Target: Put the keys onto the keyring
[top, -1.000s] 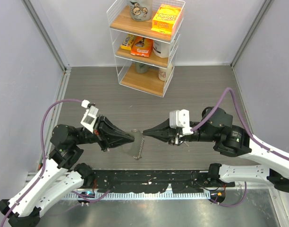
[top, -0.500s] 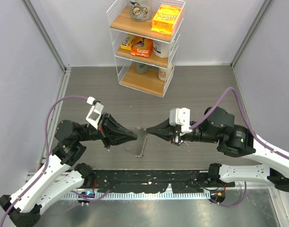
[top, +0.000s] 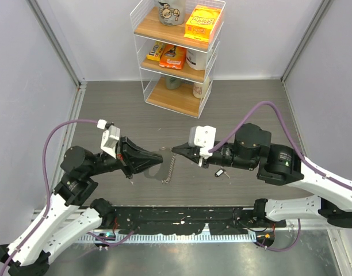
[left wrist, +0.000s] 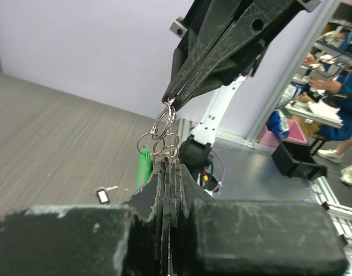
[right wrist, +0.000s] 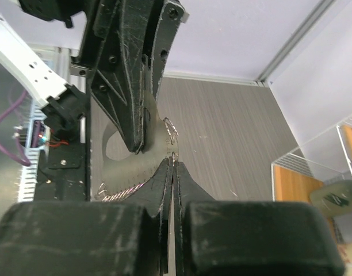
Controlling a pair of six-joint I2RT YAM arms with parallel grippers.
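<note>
The keyring, a flat grey piece with a wire coil along one edge, hangs in the air between my two grippers. My left gripper is shut on its flat grey piece, as the left wrist view shows, with the green piece dangling beside the fingers. My right gripper is shut on the top ring from the other side; in the right wrist view the coil trails to the left. One small key with a dark head lies on the table under my right arm, also seen in the left wrist view. The second key is hidden.
A white wire shelf with boxes and cups stands at the back centre. Grey walls close the left and right sides. The black rail of the arm bases runs along the near edge.
My right arm has moved slightly away, carrying the keyring's top with it. My left gripper has moved a little away. The key on the table now shows under the right arm.
</note>
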